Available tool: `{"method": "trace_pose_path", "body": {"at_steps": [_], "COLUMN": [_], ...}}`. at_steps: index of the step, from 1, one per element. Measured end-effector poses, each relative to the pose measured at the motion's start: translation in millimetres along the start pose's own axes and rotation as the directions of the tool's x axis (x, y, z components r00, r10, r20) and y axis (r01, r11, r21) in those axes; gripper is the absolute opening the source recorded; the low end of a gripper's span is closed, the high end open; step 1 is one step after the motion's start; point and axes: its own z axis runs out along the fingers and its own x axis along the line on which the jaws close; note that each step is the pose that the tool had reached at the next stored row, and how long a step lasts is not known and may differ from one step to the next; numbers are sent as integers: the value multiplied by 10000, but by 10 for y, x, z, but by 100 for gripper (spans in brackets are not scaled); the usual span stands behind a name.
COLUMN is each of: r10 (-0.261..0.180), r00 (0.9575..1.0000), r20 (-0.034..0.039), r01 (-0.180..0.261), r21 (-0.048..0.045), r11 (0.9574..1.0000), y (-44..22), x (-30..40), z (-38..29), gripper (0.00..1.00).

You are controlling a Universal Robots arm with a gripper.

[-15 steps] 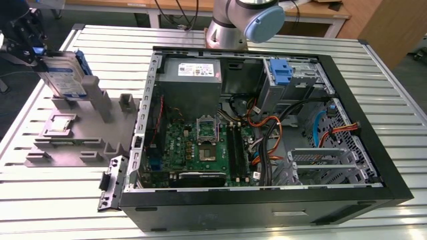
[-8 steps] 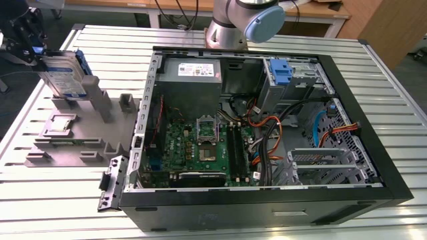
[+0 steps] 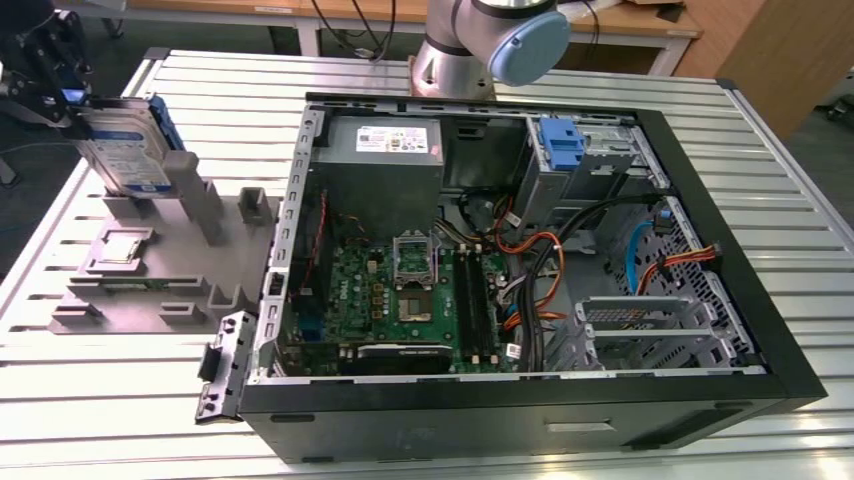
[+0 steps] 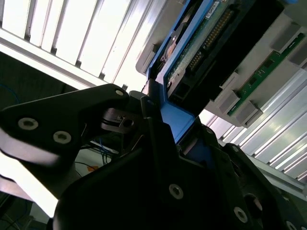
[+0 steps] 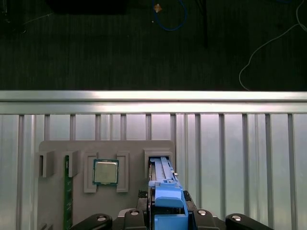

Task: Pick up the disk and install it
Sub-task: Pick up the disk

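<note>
In the exterior view, the open computer case lies on the slatted worktop. It contains a power supply, a green motherboard, loose cables and a tall blue latch in the drive bay. At this view's left, well apart from the bay, a grey fixture carries a small square chip in one pocket. The disk stands upright over the fixture, with its lower edge at the fixture's slot. It is seated there. The tool grips the top of the disk. In the second wrist view, the jaws are closed narrow on either side of the disk's blue carrier rail, and the drive's circuit-board side extends beyond them. In the first wrist view, the fixture holds the chip and a green memory stick in separate pockets. The blue rail runs from the tool towards the end slot.
</note>
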Motion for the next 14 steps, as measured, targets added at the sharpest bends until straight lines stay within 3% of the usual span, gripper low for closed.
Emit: {"method": "trace_pose_path", "body": {"at_steps": [14], "r10": [0], "r00": [10000], "r20": [0], "r01": [0], "r21": [0], "r11": [10000], "y": [2], "x": [-4], "z": [-60], "gripper": [37]}}
